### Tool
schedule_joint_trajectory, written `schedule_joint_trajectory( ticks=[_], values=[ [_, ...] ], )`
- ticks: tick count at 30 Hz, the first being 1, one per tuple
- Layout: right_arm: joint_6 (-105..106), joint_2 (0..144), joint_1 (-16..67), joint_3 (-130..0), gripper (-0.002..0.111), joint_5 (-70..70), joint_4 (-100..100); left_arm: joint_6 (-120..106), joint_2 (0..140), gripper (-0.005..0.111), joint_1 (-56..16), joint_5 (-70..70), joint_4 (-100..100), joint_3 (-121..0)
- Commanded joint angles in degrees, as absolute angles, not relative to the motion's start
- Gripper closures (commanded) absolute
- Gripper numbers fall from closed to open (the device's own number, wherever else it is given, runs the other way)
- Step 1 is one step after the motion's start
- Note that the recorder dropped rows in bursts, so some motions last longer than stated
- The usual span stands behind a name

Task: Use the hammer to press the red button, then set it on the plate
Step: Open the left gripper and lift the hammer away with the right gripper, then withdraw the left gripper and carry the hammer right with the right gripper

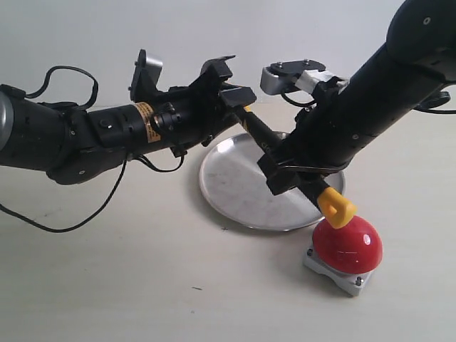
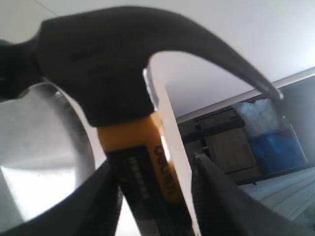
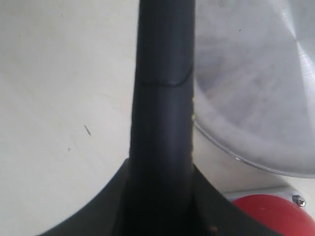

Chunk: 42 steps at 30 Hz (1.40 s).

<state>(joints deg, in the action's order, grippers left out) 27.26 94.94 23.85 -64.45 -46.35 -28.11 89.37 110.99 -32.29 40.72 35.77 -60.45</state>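
Note:
The hammer (image 1: 336,206) hangs slanted over the plate (image 1: 235,187), its yellow end just above the red button (image 1: 350,246). My right gripper (image 1: 288,173) is shut on the black handle (image 3: 162,98) near that end. The left gripper (image 1: 234,85) stands open around the yellow neck (image 2: 138,135) below the dark claw head (image 2: 98,64). One of its fingers (image 2: 216,196) is clear of the handle, with a bright gap between them; the other lies against it. The red dome (image 3: 275,215) and the plate's rim (image 3: 256,157) show beside the handle in the right wrist view.
The button sits on a grey square base (image 1: 335,276) just in front of the plate's right edge. A black cable (image 1: 64,221) hangs in the air under the left arm. Both arms meet above the plate.

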Motion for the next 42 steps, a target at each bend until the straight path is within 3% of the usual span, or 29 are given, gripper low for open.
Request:
schedule_joint_trajectory(
  ticks=[1,7,11,23,31,34,38,42],
  values=[
    [28.74,94.10,24.02,-65.00,0.108,-43.75,-29.38,88.62,110.74,0.062,-32.47,42.59,37.32,-60.79],
    [27.32,94.10,24.02,-65.00,0.108,-41.51,-27.84,88.76,110.74,0.061,-31.64,42.59,40.90,-60.79],
    [25.26,94.10,24.02,-65.00,0.108,-40.88,-25.55,91.46,110.63,0.045,-30.39,42.59,44.96,-60.79],
    [16.69,93.34,24.02,-65.00,0.108,-37.27,-18.36,91.83,110.41,0.045,-29.59,48.55,46.94,-60.79],
    [8.42,88.40,23.79,-65.00,0.108,-35.82,-10.26,98.19,109.55,0.045,-24.75,58.73,55.11,-60.79],
    [6.68,86.25,23.19,-64.62,0.108,-36.84,-8.58,100.38,108.02,0.056,-22.65,60.85,60.16,-60.79],
    [1.26,81.17,22.11,-60.04,0.108,-35.48,-3.29,100.88,104.40,0.106,-19.79,66.17,66.41,-59.45],
    [-2.53,74.33,21.24,-53.38,0.108,-34.92,0.53,100.51,98.28,0.107,-16.67,69.32,67.85,-55.17]
  ],
)
